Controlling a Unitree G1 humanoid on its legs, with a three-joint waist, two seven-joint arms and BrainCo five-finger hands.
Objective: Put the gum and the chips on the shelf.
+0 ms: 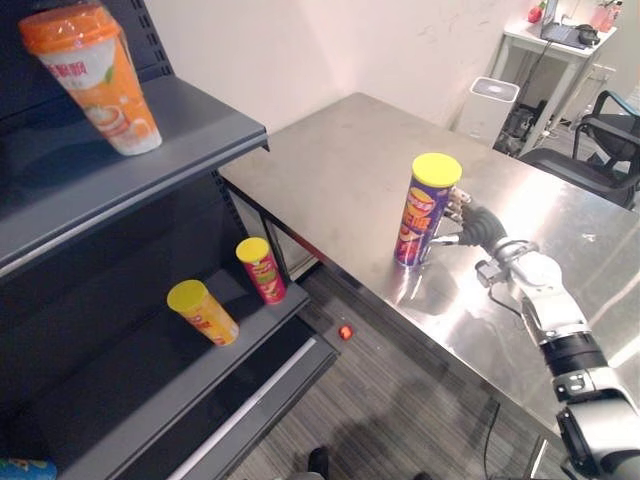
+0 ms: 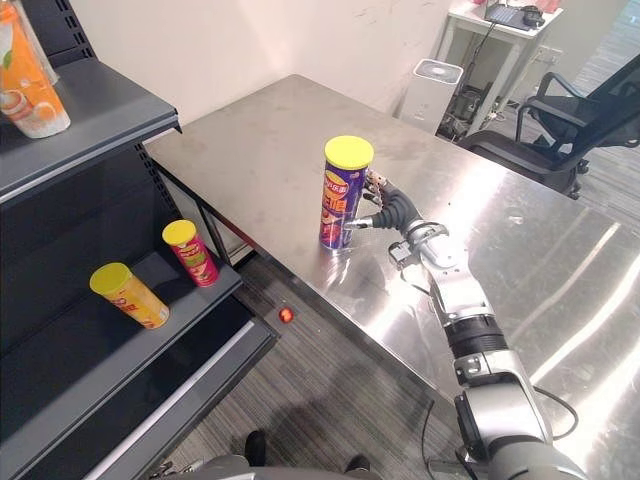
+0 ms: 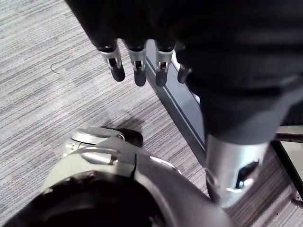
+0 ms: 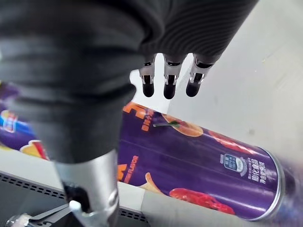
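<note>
A tall purple cardboard chips tube with a yellow plastic lid (image 1: 425, 215) is seen standing upright on the brushed-steel worktop (image 1: 340, 160), near its front edge. The right hand (image 1: 478, 228) is held just beside the tube, on the side away from the shelf. Its fingers (image 4: 169, 85) are kept straight and spread, with the thumb (image 1: 443, 240) stretched towards the tube's lower part. Nothing is gripped by it, and whether the tube is actually touched cannot be told.

The left hand (image 3: 137, 66) is seen hanging over the grey striped floor, its fingers relaxed and holding nothing.

A dark grey metal shelf unit (image 1: 150, 140) is placed to the left of the worktop. An orange paper cup with an orange lid (image 1: 100, 80) is carried on its upper board. On the lower board a yellow tube with a yellow lid (image 1: 205, 313) and a smaller red tube with a yellow lid (image 1: 262, 270) are found near each other but apart. A small red object (image 1: 345, 331) is seen on the floor between the shelf unit and the worktop; what it is cannot be told.
</note>
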